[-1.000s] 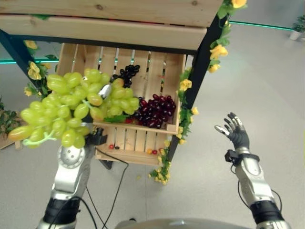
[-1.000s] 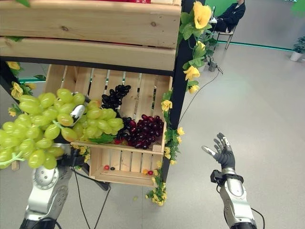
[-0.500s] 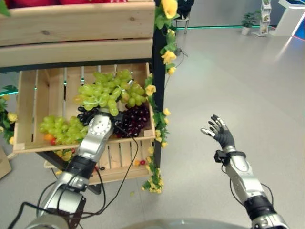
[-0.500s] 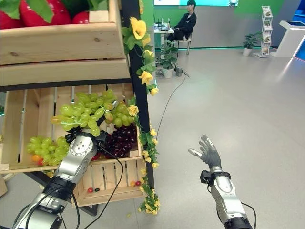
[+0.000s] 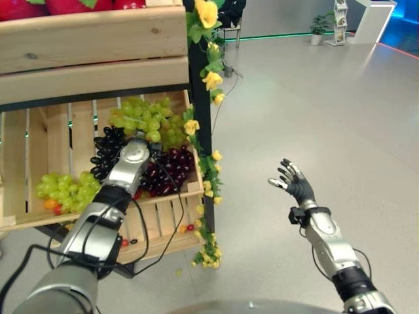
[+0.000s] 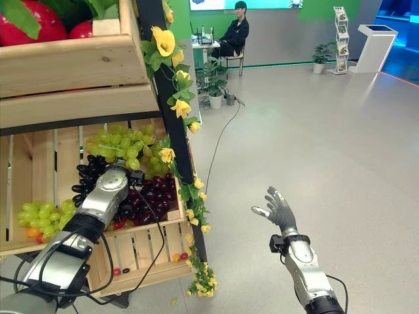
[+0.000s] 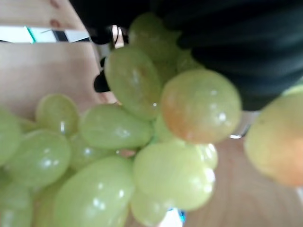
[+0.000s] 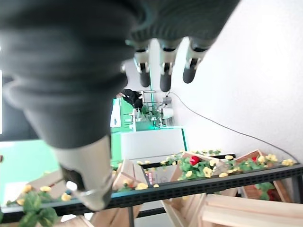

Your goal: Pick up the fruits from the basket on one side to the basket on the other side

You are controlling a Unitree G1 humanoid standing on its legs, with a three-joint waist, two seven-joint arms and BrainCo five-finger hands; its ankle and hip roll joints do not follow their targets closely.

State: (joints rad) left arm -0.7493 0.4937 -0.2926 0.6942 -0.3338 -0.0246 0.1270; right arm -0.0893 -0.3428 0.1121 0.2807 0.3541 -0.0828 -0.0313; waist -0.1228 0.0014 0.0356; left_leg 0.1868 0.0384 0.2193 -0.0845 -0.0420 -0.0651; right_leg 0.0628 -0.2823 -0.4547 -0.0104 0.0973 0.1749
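While the left robot hand [image 5: 135, 152] grips a green grape bunch [image 5: 145, 119] over the wooden crate [image 5: 98, 209], transfer unfinished; right robot hand [image 5: 292, 186] spread, empty.

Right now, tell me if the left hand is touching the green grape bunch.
Touching: the left wrist view shows green grapes pressed against the left hand.

A black post [image 6: 171, 140] wound with yellow flowers [image 6: 165, 40] stood at the stand's corner, a seated person [image 6: 233, 36] was at the far wall beside potted plants [image 6: 215, 84], and a leaflet rack [image 6: 342, 31] stood further along the grey floor [image 6: 314, 131].
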